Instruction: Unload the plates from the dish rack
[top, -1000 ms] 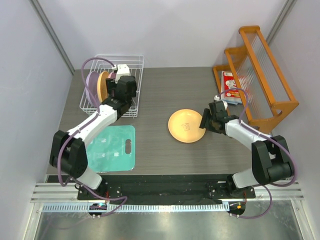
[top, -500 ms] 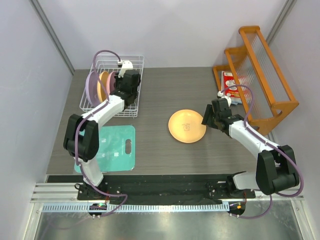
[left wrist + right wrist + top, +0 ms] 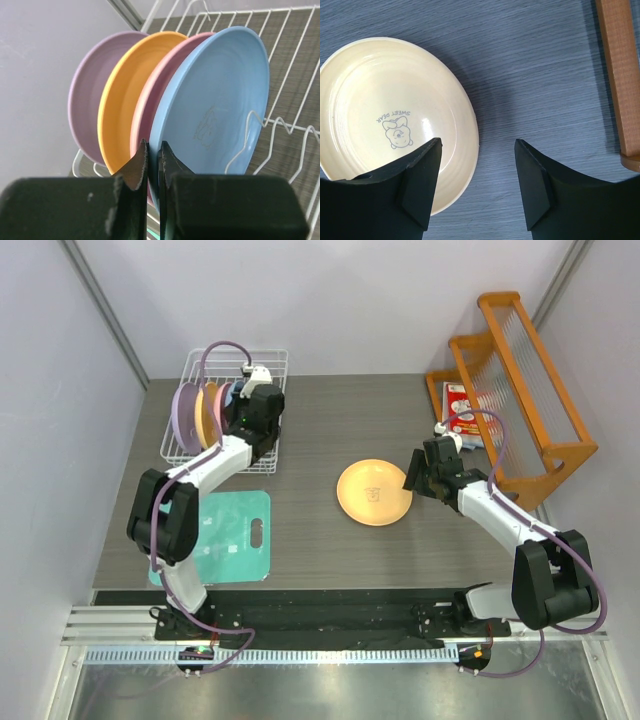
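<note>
The white wire dish rack (image 3: 274, 362) stands at the table's back left with several plates upright in it: lavender (image 3: 90, 90), orange (image 3: 122, 95), pink (image 3: 150, 95) and light blue (image 3: 220, 100). My left gripper (image 3: 152, 150) is shut on the near rim of the light blue plate; in the top view the left gripper (image 3: 247, 406) is over the rack. A yellow plate (image 3: 372, 492) lies flat mid-table. My right gripper (image 3: 477, 143) hangs open over the yellow plate's (image 3: 395, 120) right edge with nothing held; in the top view the right gripper (image 3: 412, 478) is just right of that plate.
A teal cutting mat (image 3: 225, 537) lies in front of the rack. An orange wooden shelf rack (image 3: 520, 380) stands at the back right, with a red and white packet (image 3: 462, 410) beside it. Its wooden leg (image 3: 617, 75) is close on the right gripper's right.
My left gripper reached further into the dish rack and closed on the light blue plate's rim. The right arm shifted only slightly and stayed open.
</note>
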